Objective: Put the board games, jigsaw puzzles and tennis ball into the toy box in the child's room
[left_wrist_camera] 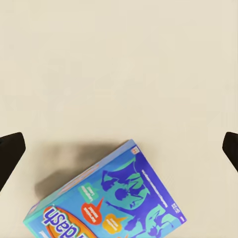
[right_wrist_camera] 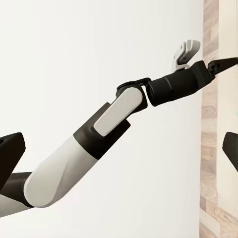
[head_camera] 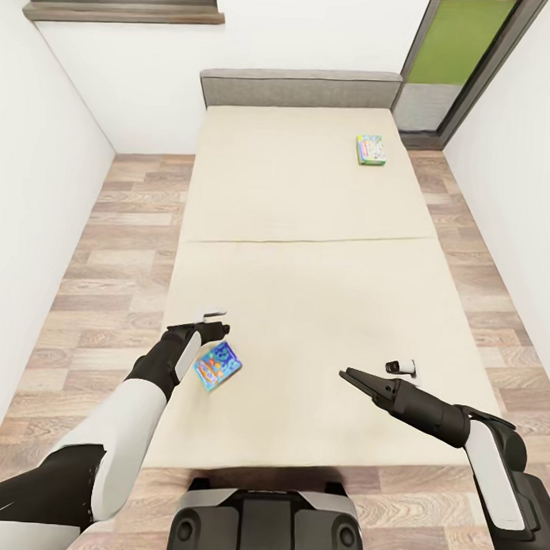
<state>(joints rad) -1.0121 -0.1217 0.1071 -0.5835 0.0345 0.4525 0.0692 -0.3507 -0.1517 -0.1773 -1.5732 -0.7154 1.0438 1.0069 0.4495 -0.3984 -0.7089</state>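
Observation:
A small blue board game [head_camera: 217, 366] [left_wrist_camera: 111, 198] sits tilted on the beige bed [head_camera: 305, 308] near its foot, casting a shadow on the mattress. My left gripper [head_camera: 212, 334] [left_wrist_camera: 119, 148] hangs just above and beyond it, open, its fingertips [left_wrist_camera: 11, 151] wide apart and off the box. A white-blue board game with a green edge [head_camera: 370, 150] lies flat near the grey headboard, at the right. My right gripper [head_camera: 352, 378] hovers open over the mattress's near right part, holding nothing. The toy box, table, jigsaw puzzles and tennis ball are out of view.
Wood floor [head_camera: 108, 285] runs along both sides of the bed, between white walls. A glass door [head_camera: 449, 67] stands at the back right and a window ledge [head_camera: 125, 12] at the back left. My base [head_camera: 266, 520] is at the bed's foot.

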